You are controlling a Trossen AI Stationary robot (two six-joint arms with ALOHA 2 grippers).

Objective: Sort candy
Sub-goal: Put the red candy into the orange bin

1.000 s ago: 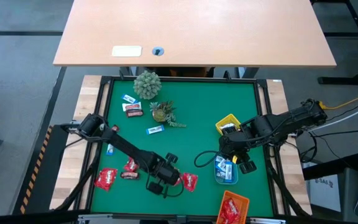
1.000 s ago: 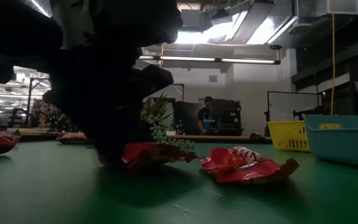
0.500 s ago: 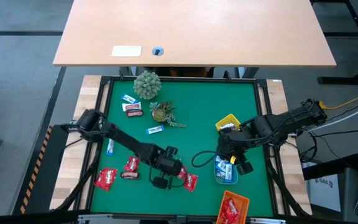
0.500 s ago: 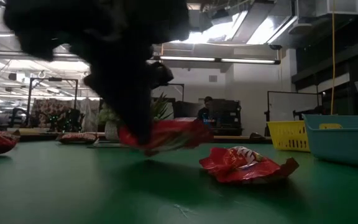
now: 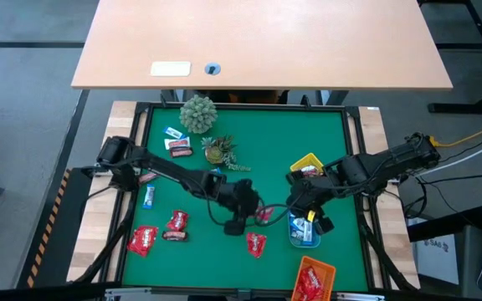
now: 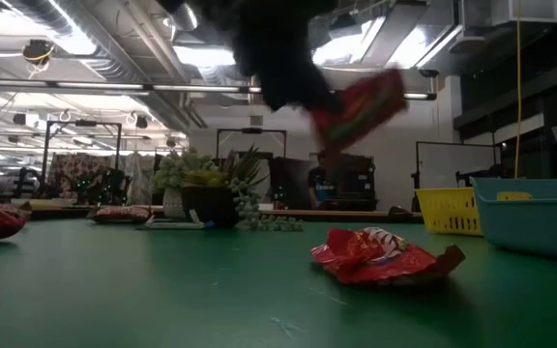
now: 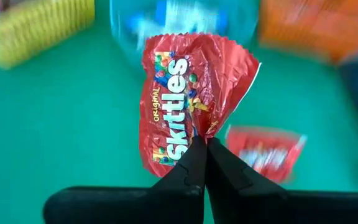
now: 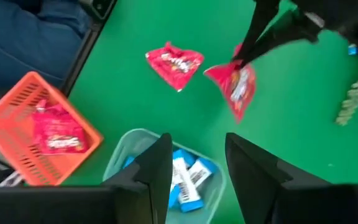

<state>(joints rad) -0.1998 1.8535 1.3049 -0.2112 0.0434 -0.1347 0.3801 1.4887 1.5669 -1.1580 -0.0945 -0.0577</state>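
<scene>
My left gripper (image 5: 254,214) is over the middle of the green mat, shut on a shiny red Skittles packet (image 7: 191,93) that is up in the air (image 6: 356,97). My right gripper (image 8: 197,163) hovers open and empty above the blue tray (image 5: 305,234), which holds blue-and-white wrappers (image 8: 188,177). A second red packet (image 5: 256,243) lies flat on the mat near the front. Two more red packets (image 5: 142,240) and a maroon bar (image 5: 174,236) lie at the front left. Blue-and-white wrappers (image 5: 210,174) lie further back. My left gripper pinches the red packet between its two shut fingertips (image 7: 194,163) at one end edge (image 7: 199,134). The fingers come from above, slanting toward the table's right. The packet sticks out tilted beyond them (image 8: 238,87), to the right, lifted clear of the mat.
A yellow tray (image 5: 306,165) stands behind the blue one. An orange tray (image 5: 315,280) at the front right holds a red packet (image 8: 58,134). Two small green plants (image 5: 198,113) (image 5: 217,150) stand at the far left-centre. A person shows in the room beyond (image 6: 322,179).
My left gripper, shut on the red packet, has raised it off the mat at the front and carried it up and toward the table's right and far side, nearer the blue tray. The other red packet has stayed on the mat.
</scene>
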